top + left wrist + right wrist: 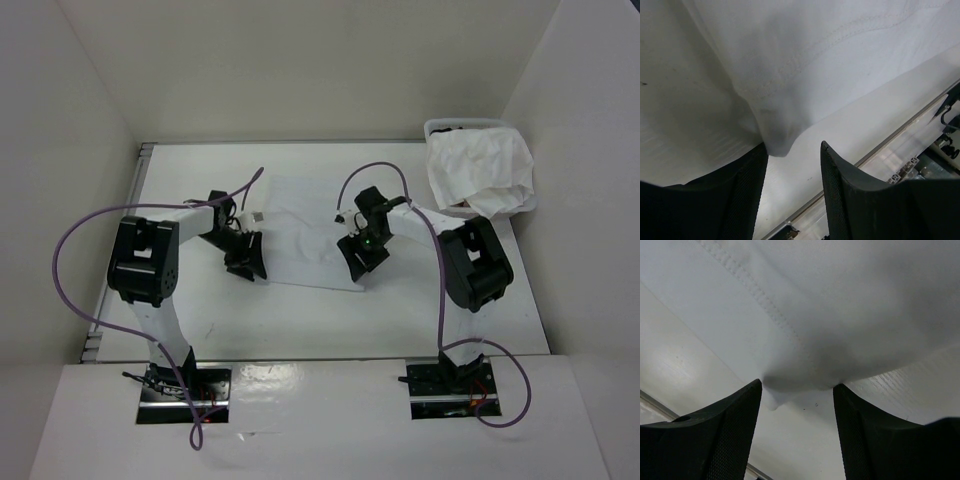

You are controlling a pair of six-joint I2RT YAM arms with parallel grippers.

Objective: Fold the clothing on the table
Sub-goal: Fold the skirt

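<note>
Currently we find the grasping step of a first fold in hand: the white garment [300, 225] lies flat in the middle of the table [300, 315], the left gripper [792, 146] at its near left corner with jaws spread around the corner tip, the right gripper [797, 385] at the near right corner with cloth bunched across parted jaws, a firm pinch we cannot confirm. We judge the next move calls for both to pinch securely, then lift together. The white bin [460, 124] at the far right holds crumpled white cloth [480, 170].
</note>
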